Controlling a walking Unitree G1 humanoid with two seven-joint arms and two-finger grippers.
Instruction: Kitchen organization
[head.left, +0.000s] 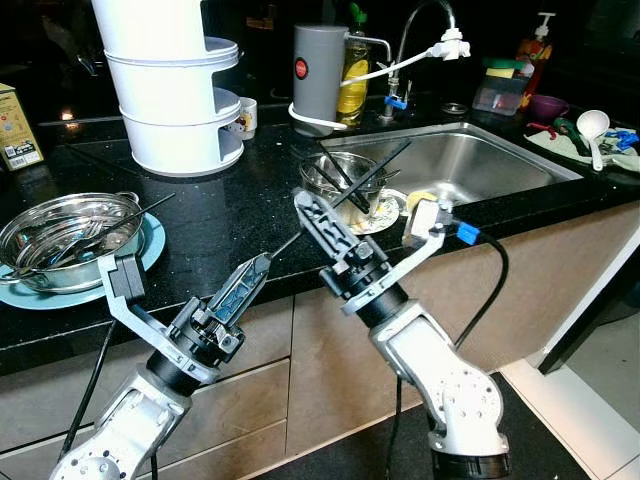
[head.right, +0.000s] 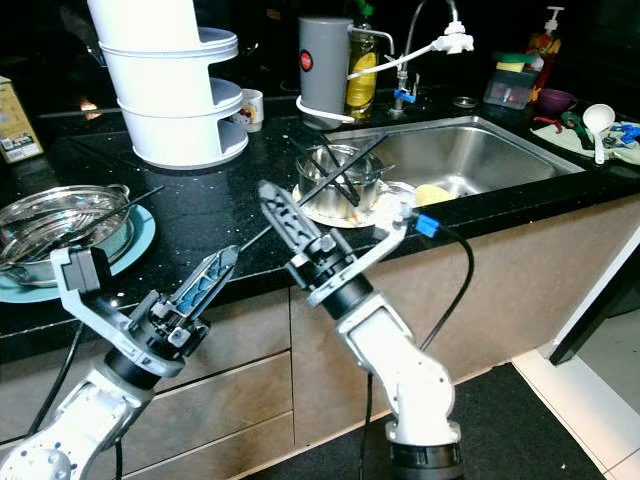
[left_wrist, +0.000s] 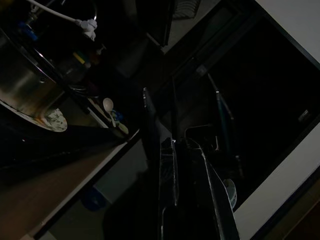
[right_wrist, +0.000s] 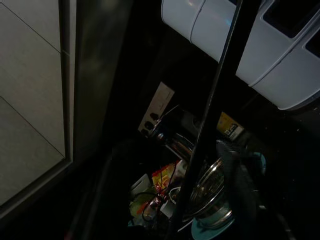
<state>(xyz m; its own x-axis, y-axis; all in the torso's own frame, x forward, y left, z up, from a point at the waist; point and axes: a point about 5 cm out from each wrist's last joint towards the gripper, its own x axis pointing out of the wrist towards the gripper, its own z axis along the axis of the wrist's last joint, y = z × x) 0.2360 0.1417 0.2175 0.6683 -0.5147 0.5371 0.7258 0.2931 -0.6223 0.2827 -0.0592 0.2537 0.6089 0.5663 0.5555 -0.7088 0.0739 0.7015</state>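
My right gripper (head.left: 304, 200) is raised over the front edge of the black counter (head.left: 230, 215), open around a thin black chopstick (head.left: 385, 165). The stick slants from near my left gripper's tip up over a steel bowl (head.left: 345, 172). That bowl stands on a patterned plate (head.left: 382, 215) beside the sink and holds more black sticks. My left gripper (head.left: 257, 266) is lower, in front of the counter edge, with its fingers together and the chopstick in them. A steel pot (head.left: 62, 235) with utensils rests on a teal plate (head.left: 150, 245) at the left.
A white tiered container (head.left: 175, 95) and a grey canister (head.left: 318, 72) stand at the back. The steel sink (head.left: 475, 160) with its tap (head.left: 425, 25) lies to the right, and a white ladle (head.left: 592, 125) lies beyond it. Cabinet fronts (head.left: 560, 270) run below the counter.
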